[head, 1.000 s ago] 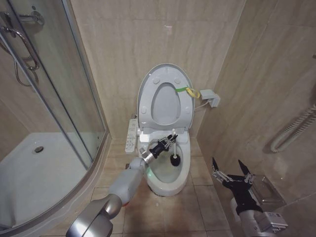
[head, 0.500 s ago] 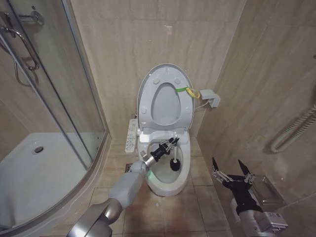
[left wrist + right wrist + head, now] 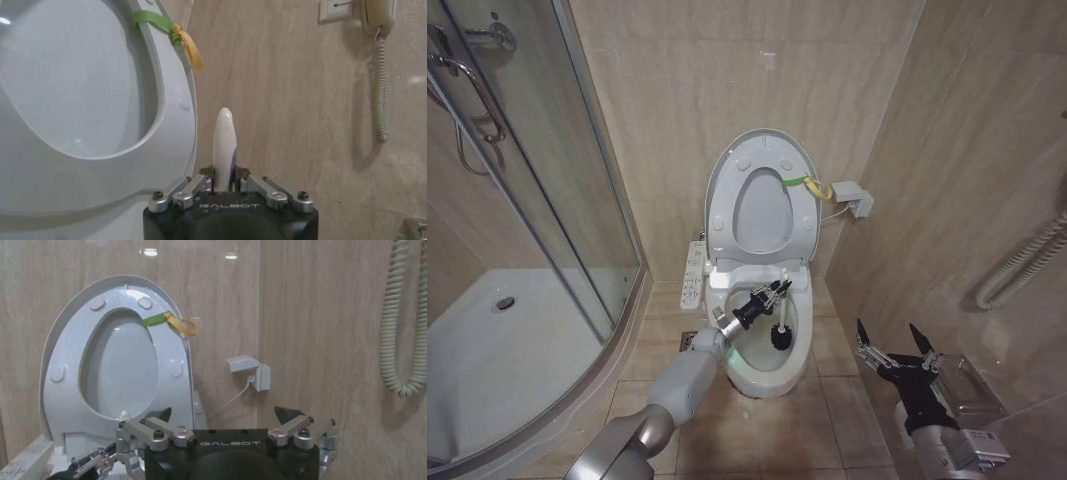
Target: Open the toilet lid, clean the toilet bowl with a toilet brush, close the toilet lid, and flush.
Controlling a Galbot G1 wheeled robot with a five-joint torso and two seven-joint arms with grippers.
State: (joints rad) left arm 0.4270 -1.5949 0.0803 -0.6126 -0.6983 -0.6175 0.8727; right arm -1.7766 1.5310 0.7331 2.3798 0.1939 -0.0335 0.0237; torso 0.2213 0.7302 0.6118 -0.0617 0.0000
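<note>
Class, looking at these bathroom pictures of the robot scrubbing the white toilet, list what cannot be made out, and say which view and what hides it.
- Left wrist view: the thin white-handled toilet brush has its dark bristle head hidden below the left gripper.
- Right wrist view: the white ceramic toilet bowl is blocked by the open right gripper.
- Head view: the bowl's water and any dirt are too small to judge.
- Head view: the raised white plastic toilet lid is mostly covered by the seat.

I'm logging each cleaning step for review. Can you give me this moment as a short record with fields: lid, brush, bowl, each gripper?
toilet lid: raised, upright against the back wall, yellow-green band tied at its edge
toilet brush: white handle clamped in the left gripper, dark head down inside the bowl
toilet bowl: open
left gripper: over the bowl, shut on the brush handle
right gripper: open, held low beside the right-hand wall, away from the toilet
</note>
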